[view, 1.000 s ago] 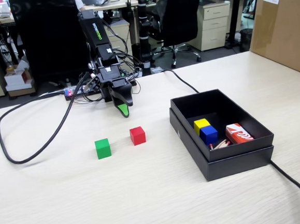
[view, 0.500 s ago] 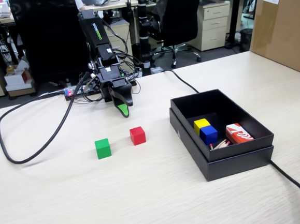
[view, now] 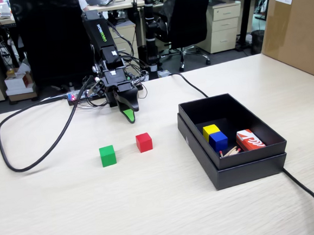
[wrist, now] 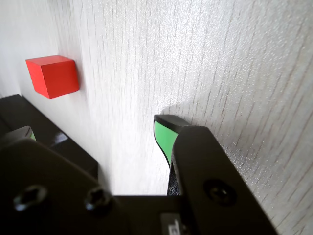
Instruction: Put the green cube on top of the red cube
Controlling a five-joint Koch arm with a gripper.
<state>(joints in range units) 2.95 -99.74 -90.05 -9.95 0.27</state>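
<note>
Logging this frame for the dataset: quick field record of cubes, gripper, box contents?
green cube: on the table, untouched, left of the red cube in the fixed view
red cube: on the table, apart from the green one; also seen in the wrist view
gripper: near the table behind the cubes, holding nothing; open
black box: right of the cubes in the fixed view
box contents: yellow cube, blue cube, red-and-white printed box
stack: not yet begun
</note>
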